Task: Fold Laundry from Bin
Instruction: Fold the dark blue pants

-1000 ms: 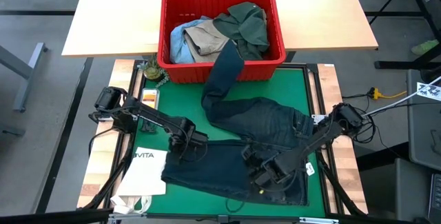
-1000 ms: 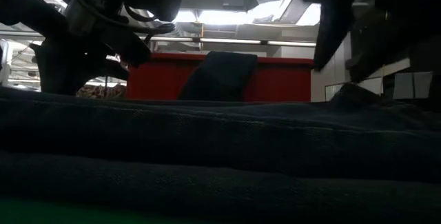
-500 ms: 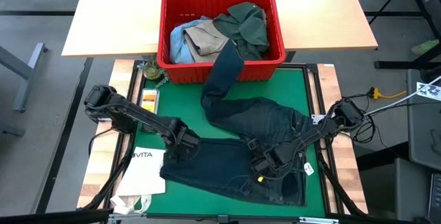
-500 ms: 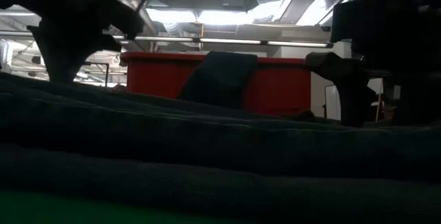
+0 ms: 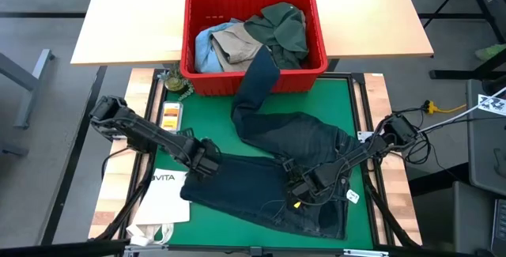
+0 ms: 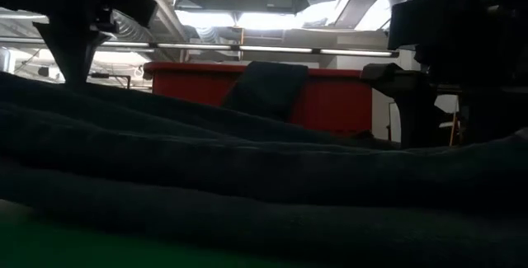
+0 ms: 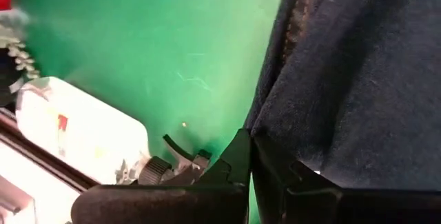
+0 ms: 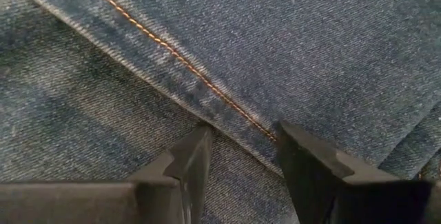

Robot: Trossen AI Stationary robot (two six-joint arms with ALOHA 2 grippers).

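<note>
The dark navy trousers (image 5: 277, 178) lie spread on the green mat (image 5: 213, 126). One leg (image 5: 257, 75) runs up over the near wall of the red bin (image 5: 253, 75). In the bin lie a dark green shirt (image 5: 281, 24), a khaki garment (image 5: 237, 43) and light blue jeans (image 5: 205, 47). My left gripper (image 5: 202, 162) is shut at the trousers' left edge. My right gripper (image 5: 304, 187) is open, low over the middle of the trousers. My left gripper pinches the trousers' left edge (image 7: 265, 124) between its two shut fingers, coming in low from the table's left. The cloth lies on the mat beyond the fingers; one layer or several, I cannot tell. My right gripper points down at the trousers. Its two open fingertips (image 8: 196, 145) stand on the cloth, one on either side of an orange-stitched seam (image 8: 238, 114). The cloth lies flat between them.
A white paper bag printed "VITA" (image 5: 162, 198) lies at the mat's near left corner, beside the trousers. A small flat packet (image 5: 171, 113) and a small green thing (image 5: 175, 81) lie at the mat's left edge. The bin (image 6: 330, 95) stands on a wooden table behind the mat.
My left gripper has gone toward the table's left edge, staying low. The trousers' near part has slid a little leftward on the mat with it. My right gripper has gone down and a little toward the far edge over the trousers. The leg on the bin has stayed.
</note>
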